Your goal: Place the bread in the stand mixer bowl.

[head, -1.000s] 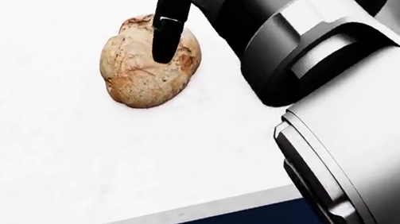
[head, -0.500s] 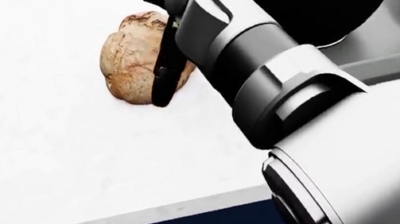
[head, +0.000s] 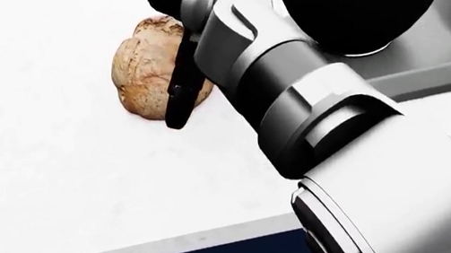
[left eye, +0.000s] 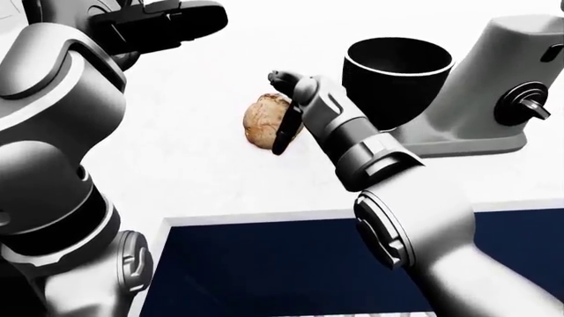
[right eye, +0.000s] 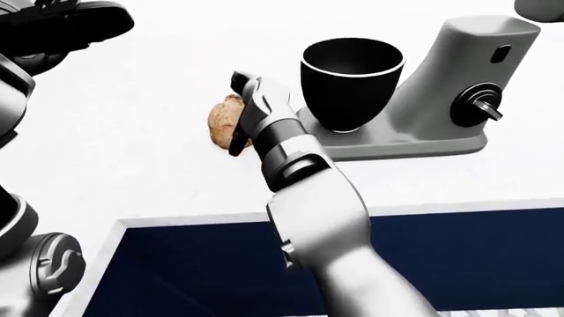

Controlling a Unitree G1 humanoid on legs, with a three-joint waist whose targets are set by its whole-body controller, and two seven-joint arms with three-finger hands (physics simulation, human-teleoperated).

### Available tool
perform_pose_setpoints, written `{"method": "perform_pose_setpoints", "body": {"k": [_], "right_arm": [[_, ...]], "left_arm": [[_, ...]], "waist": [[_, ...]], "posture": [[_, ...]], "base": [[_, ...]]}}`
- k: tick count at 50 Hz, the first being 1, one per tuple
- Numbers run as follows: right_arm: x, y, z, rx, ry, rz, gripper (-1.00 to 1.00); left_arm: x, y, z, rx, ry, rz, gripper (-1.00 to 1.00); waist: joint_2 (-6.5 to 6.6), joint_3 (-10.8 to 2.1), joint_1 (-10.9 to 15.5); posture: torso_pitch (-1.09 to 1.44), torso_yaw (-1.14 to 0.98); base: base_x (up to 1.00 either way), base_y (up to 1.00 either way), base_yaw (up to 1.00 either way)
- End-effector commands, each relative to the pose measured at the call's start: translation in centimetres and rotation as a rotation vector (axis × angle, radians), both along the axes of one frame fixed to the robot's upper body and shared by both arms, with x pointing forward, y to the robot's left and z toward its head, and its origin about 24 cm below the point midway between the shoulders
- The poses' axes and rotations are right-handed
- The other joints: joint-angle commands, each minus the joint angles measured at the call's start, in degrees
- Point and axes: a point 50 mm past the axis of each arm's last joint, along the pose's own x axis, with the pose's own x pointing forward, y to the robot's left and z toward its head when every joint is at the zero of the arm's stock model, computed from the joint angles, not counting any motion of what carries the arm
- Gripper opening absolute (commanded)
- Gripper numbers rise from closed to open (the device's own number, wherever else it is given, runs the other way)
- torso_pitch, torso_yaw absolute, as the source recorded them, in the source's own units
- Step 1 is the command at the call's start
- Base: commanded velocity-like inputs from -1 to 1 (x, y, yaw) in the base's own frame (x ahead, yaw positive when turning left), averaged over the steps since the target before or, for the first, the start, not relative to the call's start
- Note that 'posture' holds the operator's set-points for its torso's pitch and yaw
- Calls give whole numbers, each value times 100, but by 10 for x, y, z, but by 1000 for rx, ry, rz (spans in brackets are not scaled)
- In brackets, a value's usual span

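Observation:
A round brown bread (head: 139, 72) lies on the white counter (head: 63, 193), just left of the stand mixer. My right hand (head: 167, 54) is at the bread's right side. One black finger (head: 180, 93) lies down across the loaf and the hand looks open around it, not closed. The black mixer bowl (right eye: 351, 79) stands upright and open-topped on the grey stand mixer (right eye: 458, 79), right of the bread. My left hand (left eye: 167, 23) is raised at the top left of the left-eye view, fingers stretched out, empty.
The counter's near edge (left eye: 264, 216) runs across the lower part of the eye views, with a dark blue cabinet front (left eye: 291, 264) below it. My right forearm (head: 334, 123) hides the counter between the bread and the mixer base.
My right hand has turned and dropped beside the bread. Its finger, pointing at the loaf's top a second ago, now lies down along its right side. The bread has barely shifted.

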Motion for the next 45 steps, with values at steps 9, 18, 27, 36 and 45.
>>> {"method": "perform_pose_setpoints", "body": {"k": [9,18,27,36,45], "right_arm": [[-1,7,25,4,-94,31,80],[-2,9,20,-2,-83,40,74],[-2,11,16,-9,-77,47,72],[-2,12,4,-72,-87,55,51],[-2,13,3,-101,-113,60,44]], "left_arm": [[-8,2,14,-14,-75,6,100],[-9,2,15,-15,-79,6,100],[-10,3,15,-14,-81,6,100],[-11,2,15,-14,-83,5,100],[-10,2,15,-14,-82,5,100]], "waist": [[28,-177,-10],[30,-180,-15],[32,-185,-21],[32,-187,-25],[36,-198,-24]], "posture": [[0,0],[0,0],[0,0],[0,0],[0,0]], "base": [[0,0,0],[0,0,0],[0,0,0],[0,0,0],[0,0,0]]}}
